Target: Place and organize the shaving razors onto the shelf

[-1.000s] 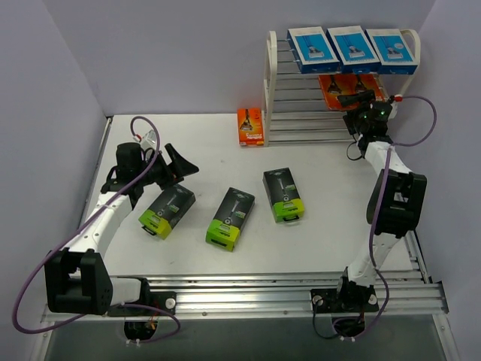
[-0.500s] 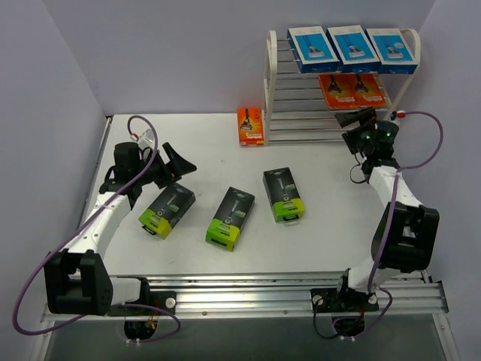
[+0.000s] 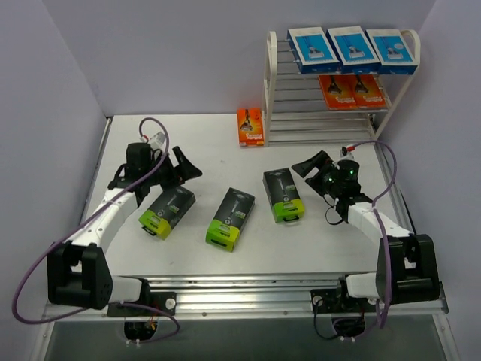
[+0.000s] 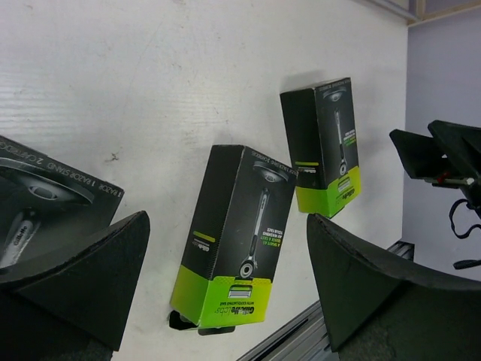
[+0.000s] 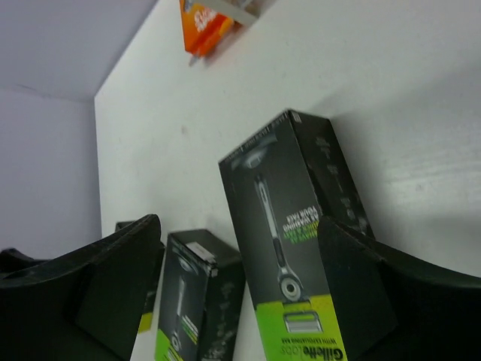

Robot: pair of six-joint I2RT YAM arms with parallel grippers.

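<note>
Right gripper (image 3: 310,165) spread wide beside black pack (image 3: 283,195), seemingly apart.

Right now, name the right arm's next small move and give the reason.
Probably ease the right gripper forward and down over the nearest black-and-green pack. The gripper's jaws stand open and hold nothing, and in the wrist view that pack lies flat on the table just ahead, framed between the fingers.
</note>
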